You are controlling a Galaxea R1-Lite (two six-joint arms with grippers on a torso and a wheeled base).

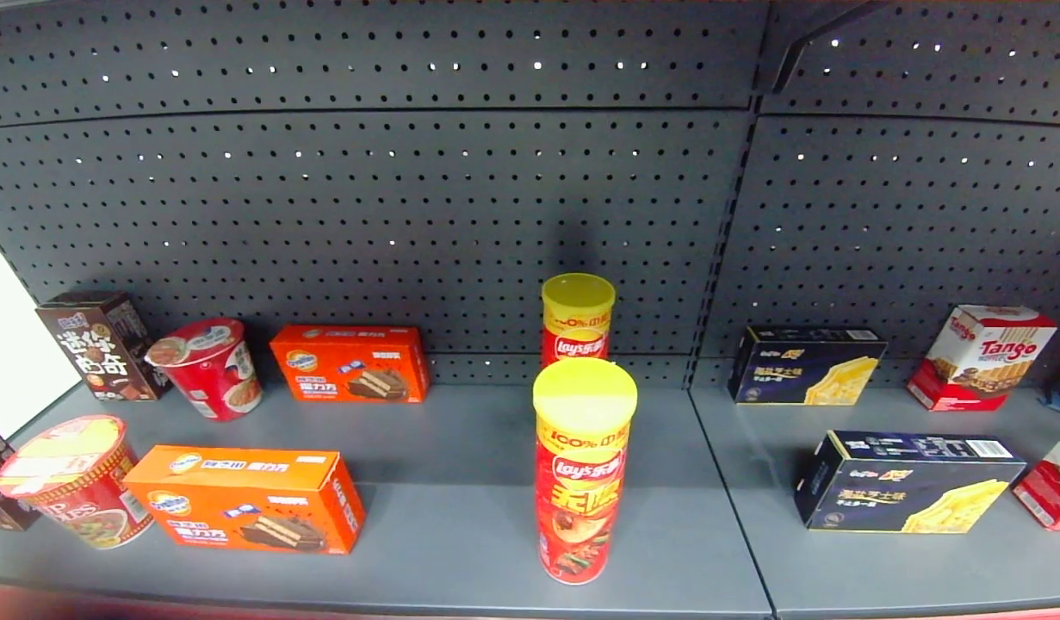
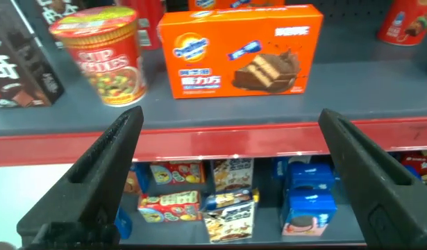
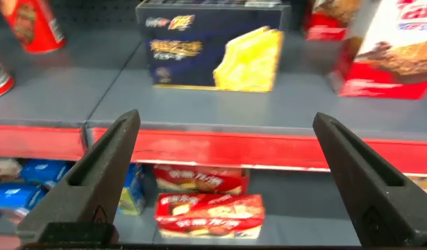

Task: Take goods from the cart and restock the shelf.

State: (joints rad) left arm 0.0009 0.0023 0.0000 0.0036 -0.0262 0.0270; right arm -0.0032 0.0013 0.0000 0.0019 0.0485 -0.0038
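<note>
In the head view the grey shelf [image 1: 461, 482], backed by dark pegboard [image 1: 366, 189], carries the goods in two loose rows. A chip canister [image 1: 585, 474] with a yellow lid stands upright near the front edge, and a second chip canister [image 1: 577, 319] stands upright behind it. To the left, an orange wafer box [image 1: 245, 499] lies just beside a cup of noodles [image 1: 69, 482]. Farther back are another orange box [image 1: 350, 362], a red noodle cup [image 1: 207, 366] and a dark brown box [image 1: 103, 344]. To the right, two navy boxes [image 1: 904, 480] [image 1: 805, 363] sit one behind the other, with a red-and-white wafer box [image 1: 982, 355] at the back. In the left wrist view the left gripper [image 2: 230, 118] is released, with its fingers [image 2: 95, 180] spread wide and nothing between them. It hangs before the shelf's red edge [image 2: 227, 142], facing the orange wafer box [image 2: 241, 52] and the cup of noodles [image 2: 102, 55]. In the right wrist view the right gripper [image 3: 227, 118] is likewise released and bare, facing a navy box [image 3: 213, 48].
</note>
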